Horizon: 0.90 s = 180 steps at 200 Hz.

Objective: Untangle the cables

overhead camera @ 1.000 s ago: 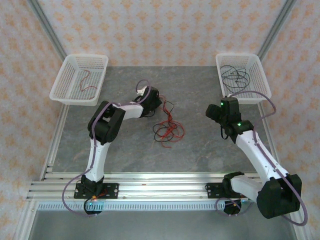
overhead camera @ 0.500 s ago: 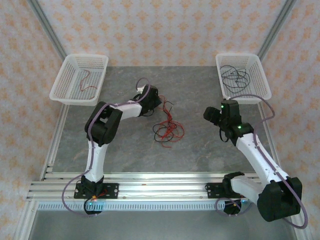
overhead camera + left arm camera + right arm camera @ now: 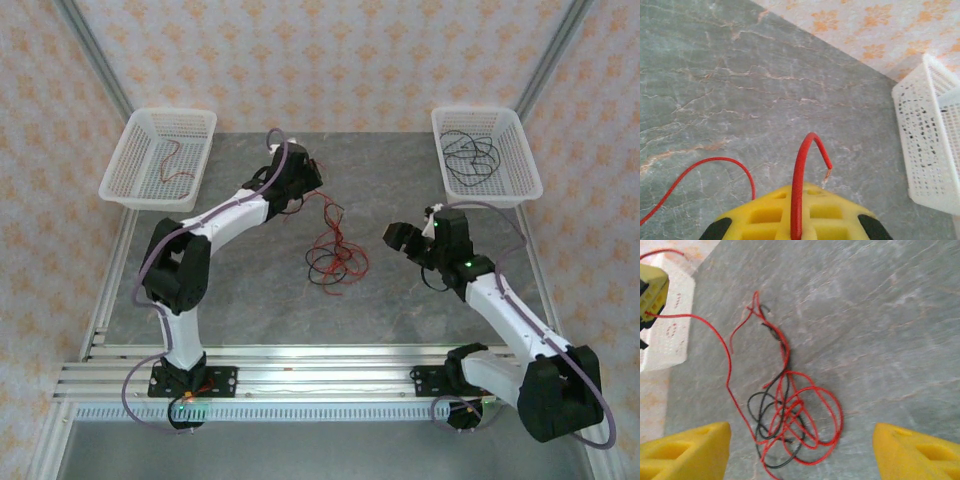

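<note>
**Left pincer has a red strand; the knot lies mid-table**

At the far left corner of the table I see the left basket, white mesh, with one red wire curled loosely on its floor.

Next along, the left gripper sits toward the far edge, a little left of centre. On its wrist camera the yellow pads are closed tight on a red strand, whose bare end hooks over just past the pads. From there the strand trails to the tangle near the middle of the table. That tangle is red loops with black loops threaded through and across them, and it lies flat on the stone.

Just right of the pile is the right gripper. Its jaws are spread wide and hold nothing, and it is apart from the wires.

At the far right corner the right basket holds a loose coil of black wires.
</note>
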Motion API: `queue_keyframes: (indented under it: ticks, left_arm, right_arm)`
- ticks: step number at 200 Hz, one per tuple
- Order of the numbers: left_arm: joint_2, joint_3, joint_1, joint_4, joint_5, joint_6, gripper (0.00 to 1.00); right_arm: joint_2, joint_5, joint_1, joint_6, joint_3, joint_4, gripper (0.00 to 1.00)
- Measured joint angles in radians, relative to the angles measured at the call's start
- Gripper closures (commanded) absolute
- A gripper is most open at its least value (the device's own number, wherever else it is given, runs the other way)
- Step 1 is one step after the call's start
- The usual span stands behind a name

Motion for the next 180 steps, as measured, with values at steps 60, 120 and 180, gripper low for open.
queue_keyframes:
  ticks: [60,120,180]
  left_arm:
    - [-0.099,0.000,-0.045,-0.048,0.014,0.027,1.00]
    - [-0.217,0.033,-0.072,-0.106,0.009,0.051,1.00]
    - [-0.310,0.035,-0.101,-0.117,0.002,0.052,1.00]
  right_arm:
    - [0.129,-0.025,0.138,0.045,0.011,0.095,0.28]
    - [0.294,0.074,0.277,0.056,0.098,0.118,0.33]
    - [0.481,0.327,0.420,0.039,0.210,0.109,0.36]
